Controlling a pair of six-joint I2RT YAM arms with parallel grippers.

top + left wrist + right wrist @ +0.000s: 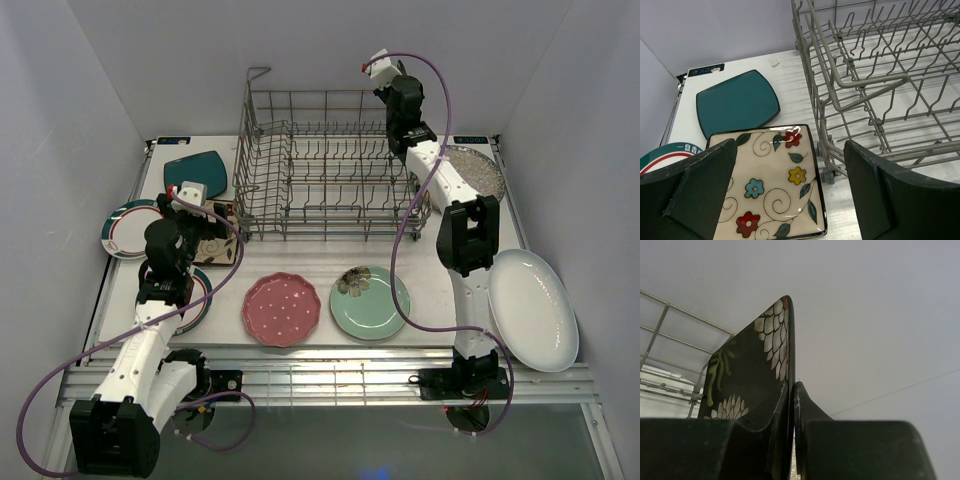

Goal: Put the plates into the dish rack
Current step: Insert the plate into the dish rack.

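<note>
The left tool (790,146) hangs wide open, gripping nothing, high above a cream square plate (771,192) painted with red, blue and yellow flowers. That plate lies flat on the white tabletop (300,258), close beside the near left corner of the grey wire dish rack (322,172). Behind it lies a teal square plate (736,105). To its left is a round white plate (128,228) with a green and red rim. A second rimmed plate (201,300) shows partly under the left arm.

The right tool (792,389) is raised at the rack's far right corner and is clamped tight on the edge of a dark plate (752,367). The plate is patterned with pale petals and green fronds and held edge-up above the rack's wires.

The rack stands at the middle of the tabletop and, from above, appears to hold no plates, though its tines make that hard to confirm. In front of it lie a pink dotted plate (283,309) and a mint green plate (370,302), side by side. A speckled silver plate (472,170) sits at the rack's right. A large white oval plate (533,308) rests at the right edge.

A small dark label (705,71) marks the tabletop's far left corner; its white lettering is too blurred to read. Tiny print on the rimmed plate's border is likewise illegible.
</note>
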